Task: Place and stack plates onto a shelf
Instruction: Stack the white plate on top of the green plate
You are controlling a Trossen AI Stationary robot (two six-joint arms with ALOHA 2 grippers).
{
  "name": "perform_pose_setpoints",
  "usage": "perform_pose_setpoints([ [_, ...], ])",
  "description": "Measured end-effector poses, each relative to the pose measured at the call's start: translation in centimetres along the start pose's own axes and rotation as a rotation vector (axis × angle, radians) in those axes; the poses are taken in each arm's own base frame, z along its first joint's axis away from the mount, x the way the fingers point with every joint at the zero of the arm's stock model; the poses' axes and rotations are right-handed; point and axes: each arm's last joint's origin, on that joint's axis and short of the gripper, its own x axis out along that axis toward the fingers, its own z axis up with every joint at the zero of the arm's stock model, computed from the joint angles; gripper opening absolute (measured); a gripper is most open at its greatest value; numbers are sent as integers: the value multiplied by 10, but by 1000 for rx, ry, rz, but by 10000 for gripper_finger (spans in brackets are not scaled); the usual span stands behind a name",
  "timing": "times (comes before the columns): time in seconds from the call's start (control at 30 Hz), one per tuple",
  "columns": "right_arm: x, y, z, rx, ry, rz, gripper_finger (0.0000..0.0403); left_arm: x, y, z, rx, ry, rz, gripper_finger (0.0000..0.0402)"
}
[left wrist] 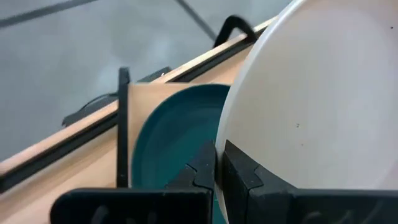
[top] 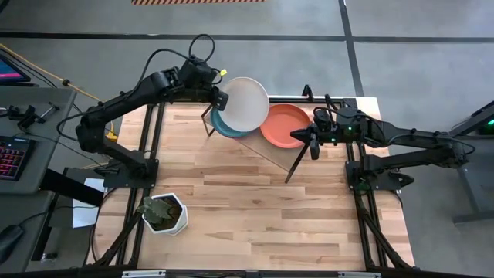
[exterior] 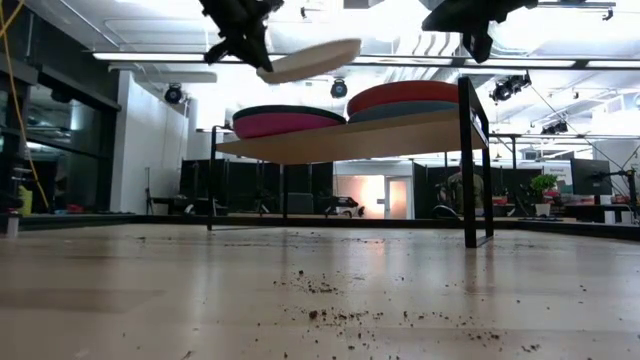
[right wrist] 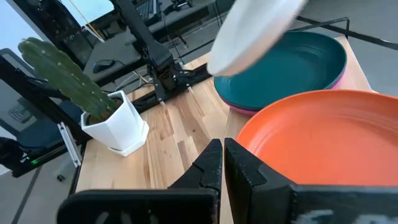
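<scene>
Left gripper [top: 221, 98] pinched tight on the rim of a round white shallow plate [top: 245, 104] — plate carried in the air, tilted, above the light wooden shelf on thin black legs [exterior: 390, 136]. In the left wrist view both fingers [left wrist: 239, 171] clamp the white plate [left wrist: 317, 106] edge.

Below it, on the shelf's left part: dark green round plate [top: 220, 125] stacked on a magenta plate [exterior: 285, 124]. The white plate overlaps this stack from above, not touching it.

On the shelf's right part: coral red round plate [top: 283, 125] atop another, greyish plate [exterior: 420, 110].

Right gripper [top: 312, 136] raised beside the coral plate's edge, fingers [right wrist: 211, 163] closed together, holding nothing.

White hexagonal pot with a green cactus [top: 164, 213] sits on the wooden tabletop [top: 255, 208], well apart from the shelf.
</scene>
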Motion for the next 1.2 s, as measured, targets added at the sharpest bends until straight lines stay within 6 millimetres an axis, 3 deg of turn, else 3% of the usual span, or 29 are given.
perform_pose_setpoints([
  [0.33, 0, 0, 0, 4, 0, 0, 0, 35, 21, -5, -28, 170, 82, 0],
  [0.63, 0, 0, 0, 4, 0, 0, 0, 35, 37, -5, -60, 215, 131, 1],
  [1.2, 0, 0, 0, 4, 0, 0, 0, 51, 37, -26, -84, 277, 155, 1],
])
